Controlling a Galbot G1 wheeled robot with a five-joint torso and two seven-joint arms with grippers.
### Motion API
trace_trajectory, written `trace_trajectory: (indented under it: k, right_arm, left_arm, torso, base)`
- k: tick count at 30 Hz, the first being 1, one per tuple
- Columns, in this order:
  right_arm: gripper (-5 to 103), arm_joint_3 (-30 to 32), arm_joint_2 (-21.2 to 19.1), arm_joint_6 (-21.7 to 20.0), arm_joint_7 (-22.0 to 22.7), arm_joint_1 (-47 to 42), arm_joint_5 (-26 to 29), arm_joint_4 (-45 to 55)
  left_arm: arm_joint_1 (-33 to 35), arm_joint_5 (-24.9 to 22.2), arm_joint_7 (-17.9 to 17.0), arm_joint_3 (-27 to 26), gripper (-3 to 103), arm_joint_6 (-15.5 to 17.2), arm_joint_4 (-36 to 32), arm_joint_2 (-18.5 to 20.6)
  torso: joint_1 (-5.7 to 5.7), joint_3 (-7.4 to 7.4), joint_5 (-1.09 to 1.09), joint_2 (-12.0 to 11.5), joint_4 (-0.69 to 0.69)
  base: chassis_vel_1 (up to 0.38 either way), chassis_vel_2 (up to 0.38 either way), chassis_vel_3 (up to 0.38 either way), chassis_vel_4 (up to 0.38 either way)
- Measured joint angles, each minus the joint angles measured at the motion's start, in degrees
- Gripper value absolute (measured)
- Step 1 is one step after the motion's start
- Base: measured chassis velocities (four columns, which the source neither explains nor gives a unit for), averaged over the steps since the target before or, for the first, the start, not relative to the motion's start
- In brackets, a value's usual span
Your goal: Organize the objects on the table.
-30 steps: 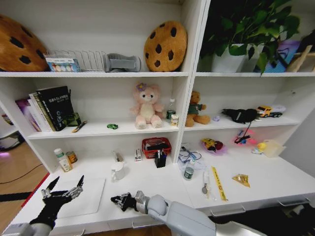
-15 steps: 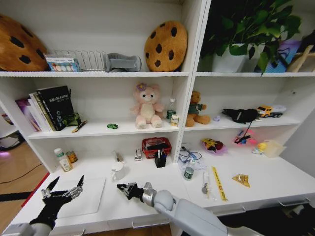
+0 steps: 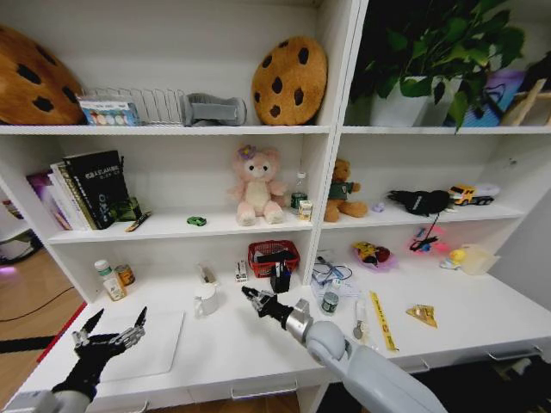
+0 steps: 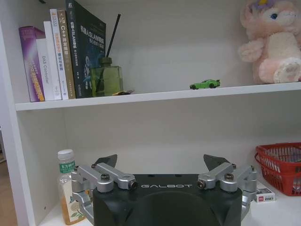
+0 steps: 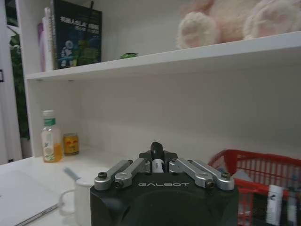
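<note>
My right gripper [image 3: 252,296] hovers over the middle of the white table [image 3: 250,348], just in front of a black pen holder [image 3: 281,279]. Its fingers are shut on a slim black pen [image 5: 157,150], whose tip sticks up between them in the right wrist view. My left gripper [image 3: 110,331] is open and holds nothing, low at the table's left end above the closed silver laptop [image 3: 146,344]. The left gripper [image 4: 162,161] faces the shelving. A tiny green toy car [image 3: 197,221] stands on the shelf above, and the toy car [image 4: 205,84] also shows in the left wrist view.
A red basket [image 3: 274,255] and a white mug [image 3: 207,299] stand near the right gripper. Bottles [image 3: 110,280] sit at the back left, and a small bottle [image 3: 330,301] and a yellow strip [image 3: 381,320] lie to the right. The shelf overhangs the back of the table.
My right gripper has moved from the table's front edge up, back and to the right, toward the pen holder and red basket. The left arm has stayed still.
</note>
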Motion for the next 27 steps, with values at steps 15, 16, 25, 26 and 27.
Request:
trace_trajectory:
  k: [15, 16, 25, 26, 27]
  right_arm:
    - [12, 5.65, 7.62, 5.35, 2.17, 7.42, -1.63, -13.63]
    - [12, 5.65, 7.62, 5.35, 2.17, 7.42, -1.63, -13.63]
    - [12, 5.21, 13.36, 6.81, 1.96, 12.89, -3.21, -21.74]
    - [12, 5.21, 13.36, 6.81, 1.96, 12.89, -3.21, -21.74]
    - [12, 5.5, 14.39, 6.92, 1.95, 13.28, -3.61, -23.04]
  left_arm:
    - [0.0, 0.0, 0.02, 0.0, 100, 0.0, 0.0, 0.0]
    - [0.0, 0.0, 0.02, 0.0, 100, 0.0, 0.0, 0.0]
    - [0.0, 0.0, 0.02, 0.0, 100, 0.0, 0.0, 0.0]
    - [0.0, 0.0, 0.02, 0.0, 100, 0.0, 0.0, 0.0]
    - [0.0, 0.0, 0.02, 0.0, 100, 0.0, 0.0, 0.0]
  torso:
    - [0.0, 0.0, -0.01, 0.0, 0.01]
    - [0.0, 0.0, -0.01, 0.0, 0.01]
    - [0.01, 0.01, -0.02, 0.0, 0.01]
    - [0.01, 0.01, -0.02, 0.0, 0.01]
    - [0.01, 0.01, -0.01, -0.01, 0.01]
  base:
    - [0.0, 0.0, 0.0, 0.0]
    - [0.0, 0.0, 0.0, 0.0]
    - [0.0, 0.0, 0.0, 0.0]
    - [0.0, 0.0, 0.0, 0.0]
    - [0.0, 0.0, 0.0, 0.0]
